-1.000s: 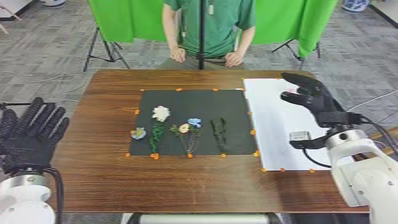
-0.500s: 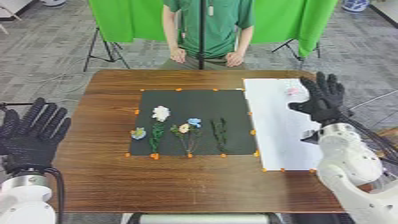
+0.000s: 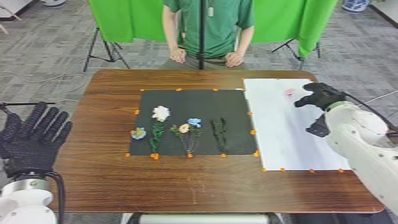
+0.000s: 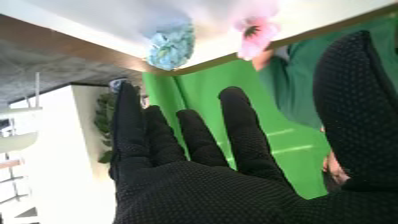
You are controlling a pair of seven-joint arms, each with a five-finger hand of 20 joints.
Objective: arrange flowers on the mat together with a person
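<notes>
From where I stand, the right hand [image 3: 322, 95] is open over the far part of the white sheet [image 3: 282, 145], near a pink flower [image 3: 290, 92] lying there. The right wrist view shows that hand's fingers [image 4: 240, 120] extended and its thumb [image 4: 355, 90] held well apart from them, with the pink flower and a ruffled pale blue flower [image 4: 171, 46] beyond. On the dark mat [image 3: 191, 97], a small blue-and-yellow flower [image 3: 138, 133] sits near the left edge. Beside it comes a white flower [image 3: 161, 113] with a leafy green stem [image 3: 156, 137] running toward the near edge, then a cream flower [image 3: 184, 128] close by a light blue flower [image 3: 195, 121], and some green sprigs [image 3: 220, 135] to their right. The left hand [image 3: 34, 150] is open too, fingers straight, at the left side of the brown wooden surface [image 3: 195, 187].
</notes>
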